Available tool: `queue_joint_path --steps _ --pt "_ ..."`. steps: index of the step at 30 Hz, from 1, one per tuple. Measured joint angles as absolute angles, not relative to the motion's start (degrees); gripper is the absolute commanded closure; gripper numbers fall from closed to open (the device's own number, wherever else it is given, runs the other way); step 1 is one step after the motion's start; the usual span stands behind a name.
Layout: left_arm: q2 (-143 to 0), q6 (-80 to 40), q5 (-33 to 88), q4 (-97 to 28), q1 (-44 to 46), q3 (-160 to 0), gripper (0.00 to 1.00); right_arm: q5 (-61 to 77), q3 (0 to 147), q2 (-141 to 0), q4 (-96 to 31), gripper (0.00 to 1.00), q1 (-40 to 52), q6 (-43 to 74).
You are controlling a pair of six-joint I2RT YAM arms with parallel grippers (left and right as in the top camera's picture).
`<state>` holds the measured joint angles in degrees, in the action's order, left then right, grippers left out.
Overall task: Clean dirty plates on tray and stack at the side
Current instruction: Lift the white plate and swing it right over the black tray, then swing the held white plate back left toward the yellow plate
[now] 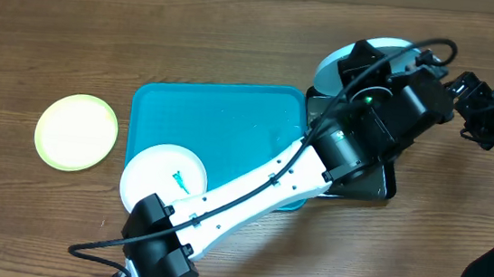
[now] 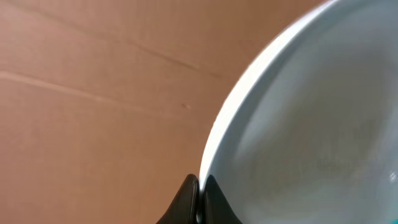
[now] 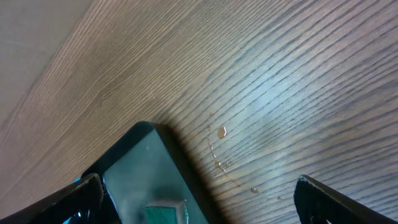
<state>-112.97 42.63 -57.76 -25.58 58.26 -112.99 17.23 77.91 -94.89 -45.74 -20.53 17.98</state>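
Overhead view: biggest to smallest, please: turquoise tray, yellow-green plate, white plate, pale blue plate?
1. turquoise tray, clearly largest.
2. yellow-green plate and white plate look alike; no ranking.
The pale blue plate is mostly hidden under the left arm, so it is unrankable.

Just right of the tray, the left arm hides most of the pale blue plate and the black tray.

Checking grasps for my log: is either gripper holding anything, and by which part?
The left gripper pinches the pale blue plate by its rim; the right gripper is open, empty.
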Motion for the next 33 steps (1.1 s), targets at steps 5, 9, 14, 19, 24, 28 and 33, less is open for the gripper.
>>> queue_joint_path --steps 5,9,14,19,24,28,33 --pt "-112.97 43.81 -59.05 -27.9 58.89 -113.03 0.96 17.23 77.91 -94.89 -45.69 0.0 -20.53 17.98" --pt "-112.97 32.18 -58.54 -40.16 58.24 -113.45 0.96 17.26 77.91 -94.89 -45.74 0.0 -20.53 17.98" --pt "-113.06 9.45 -47.68 -57.41 52.99 -113.62 0.96 17.39 77.91 -94.89 -45.74 0.0 -20.53 17.98" --pt "-113.06 -9.39 -25.65 -63.61 40.62 -112.71 0.96 17.54 77.91 -94.89 -45.69 0.0 -20.53 18.0" --pt "-113.16 -16.97 1.8 -63.83 25.26 -108.79 0.96 17.58 77.91 -94.89 -45.71 0.0 -20.53 17.98" --pt "-113.23 -19.31 18.59 -64.25 14.68 -104.66 0.96 17.61 77.91 -94.89 -45.69 0.0 -20.53 17.98" --pt "-113.25 -20.62 28.84 -65.67 4.49 -99.83 0.96 17.61 77.91 -94.89 -45.71 0.0 -20.53 17.98"
